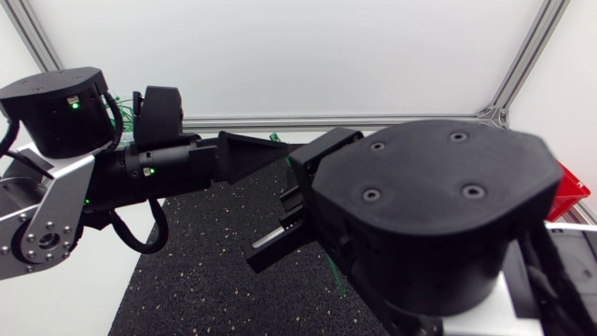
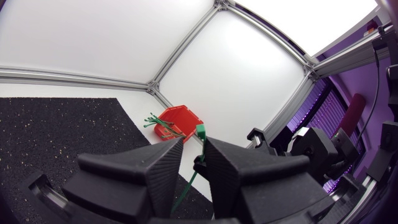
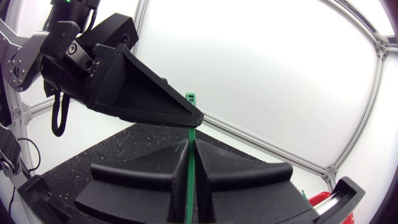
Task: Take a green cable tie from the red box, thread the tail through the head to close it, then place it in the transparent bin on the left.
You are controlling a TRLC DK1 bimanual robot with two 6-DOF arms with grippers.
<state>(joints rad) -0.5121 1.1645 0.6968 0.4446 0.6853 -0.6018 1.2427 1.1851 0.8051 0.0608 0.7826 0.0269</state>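
My right gripper (image 3: 191, 142) is shut on a green cable tie (image 3: 190, 163), which stands upright between its fingers with the head (image 3: 191, 98) on top. My left gripper (image 2: 194, 142) comes in from the side, just below the head. Its fingers stand either side of the tie (image 2: 201, 132) with a gap wider than the strap. In the head view my left gripper (image 1: 280, 152) points right toward my right arm's housing (image 1: 429, 215), and a bit of the tie (image 1: 277, 138) shows above it. The red box (image 2: 177, 121) holds more green ties (image 2: 158, 121). The transparent bin is not visible.
A black speckled mat (image 1: 205, 261) covers the middle of the table. The red box (image 1: 571, 191) sits at the right edge, mostly behind my right arm. White walls with aluminium frame bars close the back and sides.
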